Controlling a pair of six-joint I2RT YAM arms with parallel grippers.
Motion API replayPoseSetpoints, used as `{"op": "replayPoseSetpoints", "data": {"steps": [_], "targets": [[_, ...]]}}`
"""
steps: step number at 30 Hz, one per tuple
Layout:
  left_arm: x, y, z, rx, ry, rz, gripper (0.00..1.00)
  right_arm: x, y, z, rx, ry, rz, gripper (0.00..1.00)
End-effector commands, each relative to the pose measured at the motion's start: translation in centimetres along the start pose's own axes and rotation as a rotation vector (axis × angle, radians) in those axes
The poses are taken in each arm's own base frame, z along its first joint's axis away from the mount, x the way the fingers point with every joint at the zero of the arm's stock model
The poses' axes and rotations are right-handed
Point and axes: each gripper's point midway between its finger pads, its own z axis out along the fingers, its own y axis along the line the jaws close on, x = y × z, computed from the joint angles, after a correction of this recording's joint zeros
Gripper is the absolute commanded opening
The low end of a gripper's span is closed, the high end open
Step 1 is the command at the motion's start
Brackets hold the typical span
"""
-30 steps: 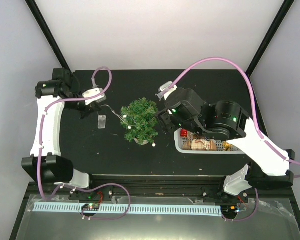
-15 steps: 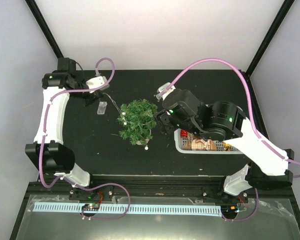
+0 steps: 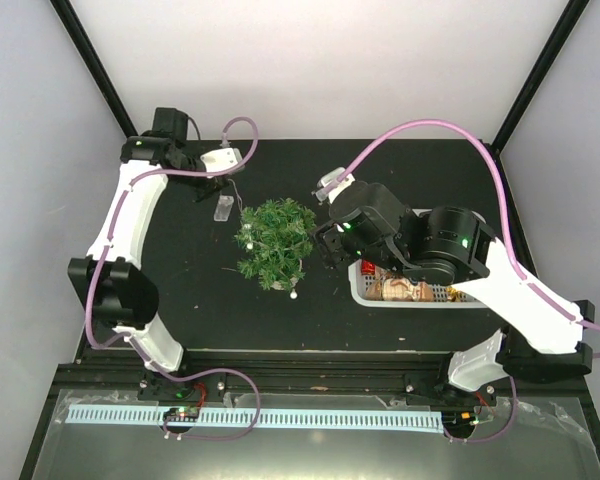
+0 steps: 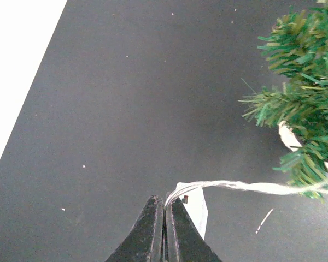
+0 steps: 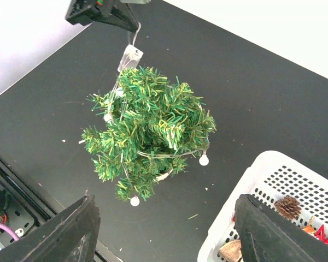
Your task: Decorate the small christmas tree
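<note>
The small christmas tree (image 3: 275, 243) stands mid-table, bushy and green, with a light string and white bulbs (image 5: 204, 160) wound round it. My left gripper (image 3: 216, 183) is behind and left of the tree, shut on the string's thin wire (image 4: 246, 186). A small clear tag-like box (image 3: 222, 207) hangs from that wire below the jaws. In the left wrist view the tree (image 4: 303, 103) fills the right edge. My right gripper (image 5: 164, 199) hovers open above the tree's right side, nothing between its fingers (image 5: 79, 224). The tree's whitish base (image 5: 164, 176) peeks out below the branches.
A white plastic basket (image 3: 420, 303) holding a pine cone (image 5: 288, 206) and other ornaments sits right of the tree, partly under the right arm. The table's front edge and a cable rail (image 3: 250, 418) run along the near side.
My left arm has swung toward the back and to the right, carrying the wire end and its small box closer to the tree. The tree shifted slightly. The right arm barely moved.
</note>
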Motion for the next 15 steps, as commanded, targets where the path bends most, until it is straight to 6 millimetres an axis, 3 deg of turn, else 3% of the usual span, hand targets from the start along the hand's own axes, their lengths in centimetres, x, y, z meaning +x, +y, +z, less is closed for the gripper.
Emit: {"op": "replayPoseSetpoints", "data": {"steps": [1, 9, 15], "targets": [[-1.9, 2.1, 1.0, -0.076, 0.008, 0.047, 0.02, -0.4, -0.2, -0.5, -0.01, -0.031, 0.039, 0.69], [-5.2, 2.1, 4.1, -0.083, -0.035, 0.055, 0.02, 0.3, -0.5, -0.7, -0.014, -0.031, 0.066, 0.69], [-8.4, 1.2, 4.0, -0.036, -0.159, 0.034, 0.02, 0.9, -0.8, -0.7, -0.01, -0.022, 0.086, 0.69]]}}
